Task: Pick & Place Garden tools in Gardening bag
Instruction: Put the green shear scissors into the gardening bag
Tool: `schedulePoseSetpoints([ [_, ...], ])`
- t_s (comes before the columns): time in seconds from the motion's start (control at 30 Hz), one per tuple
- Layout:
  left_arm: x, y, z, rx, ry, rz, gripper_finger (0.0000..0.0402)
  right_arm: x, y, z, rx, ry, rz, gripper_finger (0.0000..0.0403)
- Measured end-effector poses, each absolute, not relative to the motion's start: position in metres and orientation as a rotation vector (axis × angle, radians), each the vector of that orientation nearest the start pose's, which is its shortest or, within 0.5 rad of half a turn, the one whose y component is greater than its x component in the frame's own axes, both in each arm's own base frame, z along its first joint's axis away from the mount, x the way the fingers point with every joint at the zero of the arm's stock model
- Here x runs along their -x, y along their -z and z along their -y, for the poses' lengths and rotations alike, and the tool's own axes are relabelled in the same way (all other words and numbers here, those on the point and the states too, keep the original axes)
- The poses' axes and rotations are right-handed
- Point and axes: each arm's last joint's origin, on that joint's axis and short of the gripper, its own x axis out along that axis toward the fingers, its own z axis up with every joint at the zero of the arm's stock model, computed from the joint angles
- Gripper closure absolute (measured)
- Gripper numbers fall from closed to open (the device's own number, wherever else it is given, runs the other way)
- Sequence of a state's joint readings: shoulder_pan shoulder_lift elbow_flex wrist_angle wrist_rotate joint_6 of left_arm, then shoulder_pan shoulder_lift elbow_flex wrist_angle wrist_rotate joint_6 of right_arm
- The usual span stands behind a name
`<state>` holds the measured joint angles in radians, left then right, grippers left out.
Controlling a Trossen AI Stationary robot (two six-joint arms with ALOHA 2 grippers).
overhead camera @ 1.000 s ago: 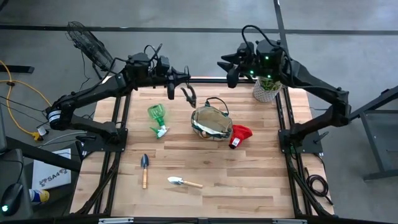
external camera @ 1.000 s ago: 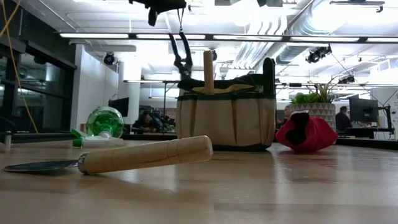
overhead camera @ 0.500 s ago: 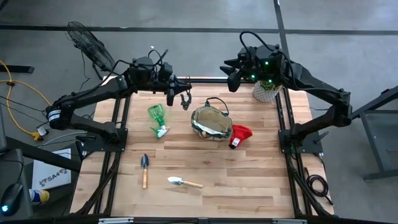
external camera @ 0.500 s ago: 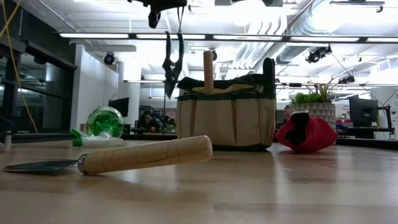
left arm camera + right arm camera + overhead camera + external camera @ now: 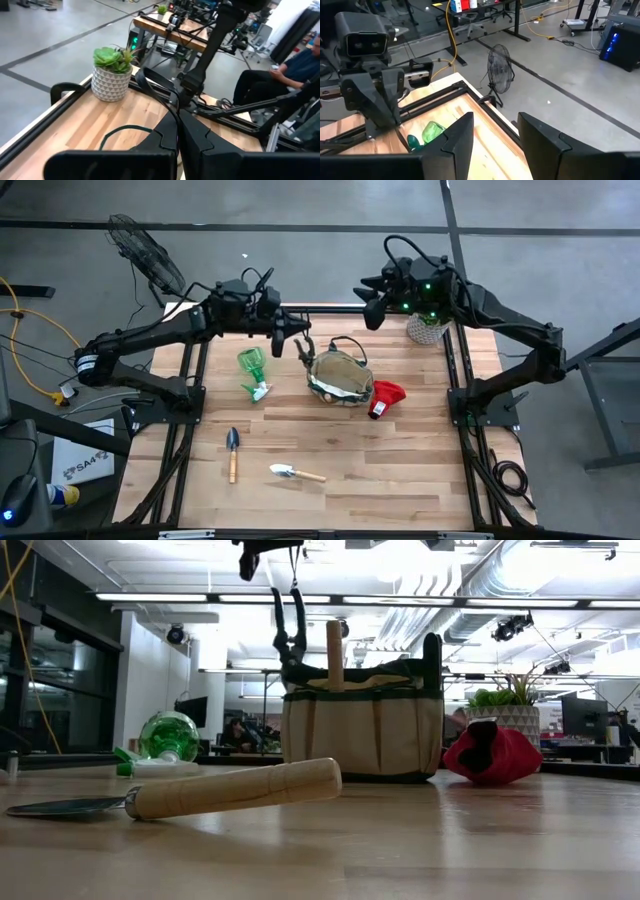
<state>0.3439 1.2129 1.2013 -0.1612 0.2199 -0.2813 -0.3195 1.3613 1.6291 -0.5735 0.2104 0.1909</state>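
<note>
Your left claw (image 5: pixel 285 335) is pinched tight on the pruners (image 5: pixel 290 635), which hang just over the left rim of the gardening bag (image 5: pixel 339 376). They are hard, heavy and swing easily. Your right claw (image 5: pixel 372 300) waits open, behind the bag.

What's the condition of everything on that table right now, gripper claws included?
Left gripper: shut on black-handled pruners, dangling over the bag's left rim.
Right gripper: open, empty, raised at the table's far edge.
Tan fabric gardening bag: upright, a wooden handle sticking up from it.
Green spray bottle: lying on its side.
Dark-bladed wooden-handled trowel: lying flat.
Silver-bladed wooden-handled trowel: lying flat.
Red item: resting beside the bag.
Green succulent in pale pot: upright.
</note>
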Motion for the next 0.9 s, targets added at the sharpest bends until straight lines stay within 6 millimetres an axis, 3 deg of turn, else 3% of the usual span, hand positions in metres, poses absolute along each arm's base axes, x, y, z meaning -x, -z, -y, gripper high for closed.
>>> schedulePoseSetpoints([
  [0.5,-0.267,-0.382,-0.081,0.477,-0.252,-0.156,0.0402,-0.261,-0.455,0.093,-0.198,0.555,-0.259,0.0258],
  [0.9,-0.289,-0.373,-0.074,0.546,-0.171,-0.144,0.0402,-0.261,-0.455,0.093,-0.2,0.556,-0.264,0.0258],
])
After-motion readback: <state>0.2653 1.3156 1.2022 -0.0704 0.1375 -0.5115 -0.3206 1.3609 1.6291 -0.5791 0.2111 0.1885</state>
